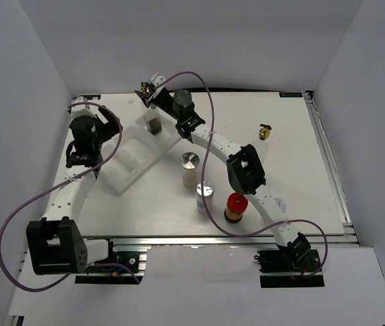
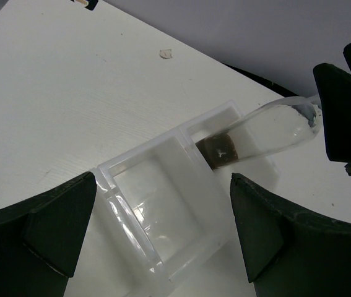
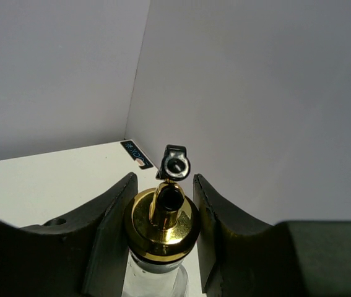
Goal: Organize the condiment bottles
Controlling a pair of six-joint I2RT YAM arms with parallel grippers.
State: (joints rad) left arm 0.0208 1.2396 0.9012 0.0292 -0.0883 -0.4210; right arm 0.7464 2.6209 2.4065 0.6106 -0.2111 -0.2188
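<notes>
Right tool [image 3: 164,204] grips a cruet [image 3: 163,226], tilted into the one-o'clock compartment of the rack [image 1: 130,166]; seating it seems underway. Next: straighten, release. Left tool [image 2: 163,229] stands open.

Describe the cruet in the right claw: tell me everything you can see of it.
The cruet is tall clear glass with a dark brown layer at its bottom. A shiny gold collar tops it, carrying a black pourer. The right claw is shut on the collar, a finger on each side. The cruet is tilted, its base down in the end compartment of the white rack; whether it touches the floor there cannot be told.
</notes>
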